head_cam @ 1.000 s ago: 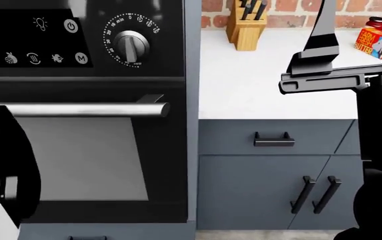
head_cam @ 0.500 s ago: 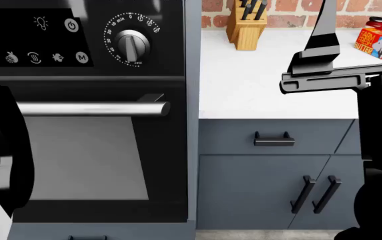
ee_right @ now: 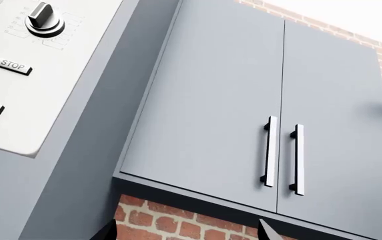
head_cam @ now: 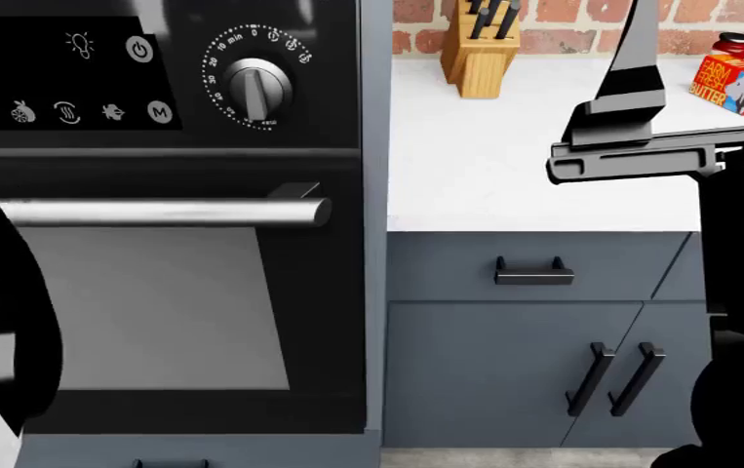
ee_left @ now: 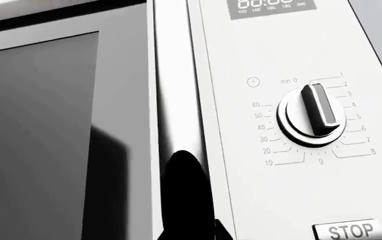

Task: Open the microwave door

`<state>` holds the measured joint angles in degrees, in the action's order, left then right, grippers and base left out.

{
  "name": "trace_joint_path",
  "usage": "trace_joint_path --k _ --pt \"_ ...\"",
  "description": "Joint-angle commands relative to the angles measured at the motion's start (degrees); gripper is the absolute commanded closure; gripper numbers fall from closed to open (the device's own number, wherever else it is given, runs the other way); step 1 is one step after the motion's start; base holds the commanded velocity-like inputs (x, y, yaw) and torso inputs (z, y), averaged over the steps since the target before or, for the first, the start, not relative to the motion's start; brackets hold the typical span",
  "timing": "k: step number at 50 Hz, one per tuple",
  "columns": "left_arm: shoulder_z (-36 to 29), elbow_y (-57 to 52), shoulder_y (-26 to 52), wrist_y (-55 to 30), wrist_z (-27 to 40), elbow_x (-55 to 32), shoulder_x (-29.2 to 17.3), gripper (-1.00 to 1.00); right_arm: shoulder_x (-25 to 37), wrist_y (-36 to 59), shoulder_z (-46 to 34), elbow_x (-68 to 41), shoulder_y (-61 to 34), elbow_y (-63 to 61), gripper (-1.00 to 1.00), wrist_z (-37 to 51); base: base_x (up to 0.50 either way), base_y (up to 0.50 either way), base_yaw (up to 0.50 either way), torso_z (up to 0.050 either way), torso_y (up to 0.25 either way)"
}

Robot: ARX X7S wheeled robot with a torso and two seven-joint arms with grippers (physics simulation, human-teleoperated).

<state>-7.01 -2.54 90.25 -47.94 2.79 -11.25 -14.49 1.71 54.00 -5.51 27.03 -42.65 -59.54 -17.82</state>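
Note:
The microwave fills the left wrist view: its door with a dark window (ee_left: pixel 44 140), a vertical chrome handle (ee_left: pixel 177 90), and a white control panel with a dial (ee_left: pixel 314 111) and a STOP button (ee_left: pixel 351 231). My left gripper (ee_left: pixel 191 227) sits at that handle, a black fingertip on each side of the bar, shut on it. The door lies flush with the panel. The right wrist view catches the same control panel (ee_right: pixel 24 100) from the side. My right gripper (ee_right: pixel 185 230) is open, with only brick wall between its tips. The head view does not reach the microwave.
Below stands a black oven (head_cam: pixel 150 322) with a horizontal bar handle (head_cam: pixel 164 211). A white counter (head_cam: pixel 502 156) carries a knife block (head_cam: pixel 480 44) and a butter box (head_cam: pixel 736 83). My right arm (head_cam: pixel 632 156) hangs over it. Grey wall cabinets (ee_right: pixel 244 100) are beside the microwave.
In the head view my left arm's bulk rose and spread to the right half a second ago, then dropped back to the left edge. The right arm barely moved.

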Motion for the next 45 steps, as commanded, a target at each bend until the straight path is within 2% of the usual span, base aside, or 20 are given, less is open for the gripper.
trace_joint_path --k 1,15,27,45 --pt "2.29 -13.57 -3.25 -8.14 0.07 -4.56 -0.98 1.00 -0.23 -0.06 0.02 0.31 -0.09 -0.02 -1.00 -0.20 0.00 0.00 0.00 0.000 0.000" --pt "6.28 -26.51 -3.18 -20.17 1.28 -9.08 -1.78 1.00 -0.50 0.04 0.06 0.56 -0.32 -0.09 -1.00 -0.51 0.00 0.00 0.00 0.000 0.000" --pt "9.09 -33.69 -2.60 -26.69 1.48 -12.19 -2.07 1.00 -0.62 0.05 -0.01 0.83 -0.36 -0.09 -1.00 -0.57 0.00 0.00 0.00 0.000 0.000" --pt "10.48 -36.15 -1.51 -29.35 1.83 -13.80 -2.49 1.00 -0.23 0.25 -0.72 0.49 -0.57 0.08 -1.00 0.22 0.00 0.00 0.00 0.000 0.000"
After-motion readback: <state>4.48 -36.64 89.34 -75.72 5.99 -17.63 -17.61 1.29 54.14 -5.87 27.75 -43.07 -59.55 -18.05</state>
